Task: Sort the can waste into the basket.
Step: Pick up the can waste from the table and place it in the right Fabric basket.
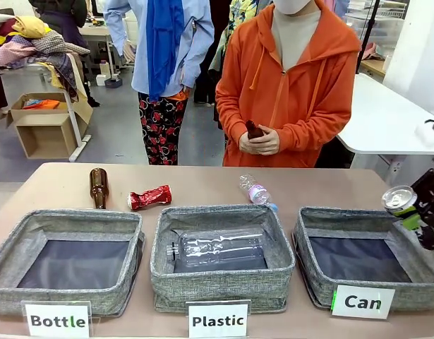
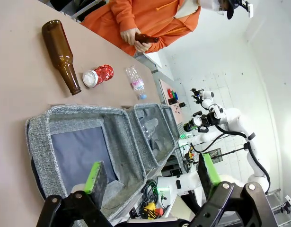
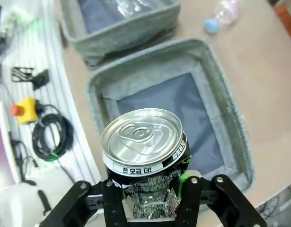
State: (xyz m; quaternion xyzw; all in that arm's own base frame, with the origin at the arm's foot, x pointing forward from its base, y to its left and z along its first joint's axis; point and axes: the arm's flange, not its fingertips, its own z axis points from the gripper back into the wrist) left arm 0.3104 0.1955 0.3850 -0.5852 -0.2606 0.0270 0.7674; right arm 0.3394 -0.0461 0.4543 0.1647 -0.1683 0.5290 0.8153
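Observation:
My right gripper (image 1: 410, 213) is shut on a dark can (image 1: 399, 200) with a silver top, held above the right rim of the grey basket (image 1: 317, 281) labelled "Can". In the right wrist view the can (image 3: 143, 142) sits dented between the pads of my right gripper (image 3: 147, 191), over the basket (image 3: 220, 80) and its dark base. A crushed red can (image 1: 149, 198) lies on the table behind the "Bottle" bin, also seen as the red can (image 2: 99, 75) in the left wrist view. My left gripper (image 2: 152, 174) hangs open and holds nothing, off to the side of the "Bottle" bin (image 2: 41, 137).
A brown bottle (image 1: 98, 187) lies near the red can. A small clear plastic bottle (image 1: 255, 191) lies behind the "Plastic" bin (image 1: 224, 286), which holds a large clear bottle (image 1: 218, 249). A person in orange holds another brown bottle (image 1: 254, 130) at the far side.

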